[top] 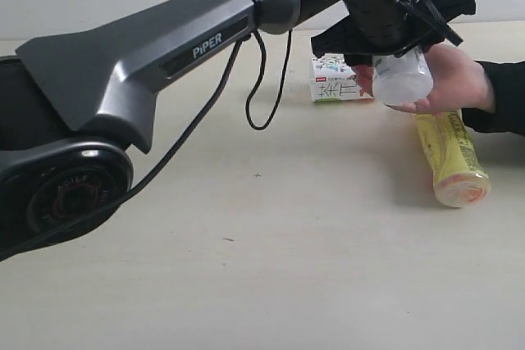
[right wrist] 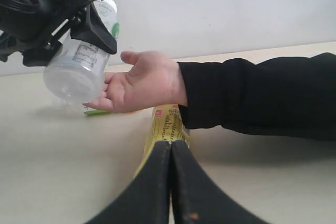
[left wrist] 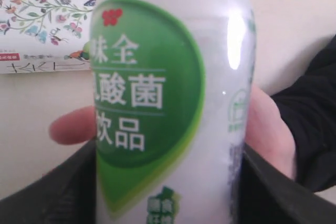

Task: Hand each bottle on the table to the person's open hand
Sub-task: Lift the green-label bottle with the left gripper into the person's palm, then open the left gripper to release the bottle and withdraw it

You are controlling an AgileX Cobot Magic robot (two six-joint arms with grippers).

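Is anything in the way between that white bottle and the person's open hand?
Nothing visible does. The left claw holds the white bottle right at the fingers of the open hand.

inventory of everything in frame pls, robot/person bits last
white green-label bottle: 1, cloudy white, gripped above the open palm
yellow tea bottle: 1, yellow, lying on table, one end under the hand
floral-label box: 1, white label, on table beside the hand
table: 1, pale beige
cable: 1, black, looping off left arm
person's hand: 1, palm up, black sleeve
left arm: 1, grey
left pincer: 1, black, gripping white bottle
right pincer: 1, black, shut, empty
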